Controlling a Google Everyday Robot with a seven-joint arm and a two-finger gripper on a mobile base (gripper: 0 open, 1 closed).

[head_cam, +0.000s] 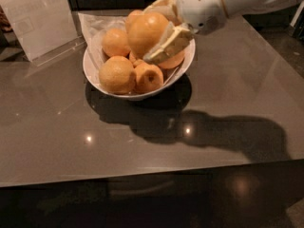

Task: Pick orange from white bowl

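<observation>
The white bowl (95, 77) sits on the dark table, back centre, holding several oranges. My gripper (159, 30) reaches in from the upper right and is shut on the large bright orange (145, 32), held just above the other fruit; one cream finger (168, 44) lies across its right side, the other shows behind its top. A paler dimpled orange (116, 75) and a smaller one with a stem dimple (148, 78) lie at the bowl's front. Another orange (115, 42) sits at the back left.
A clear plastic sign holder (40, 20) stands at the back left. Crumpled clear wrap (95, 25) lines the bowl and sticks up over its back left rim. The arm's shadow falls across the table (228, 132) to the right. The table's front edge runs low across the view.
</observation>
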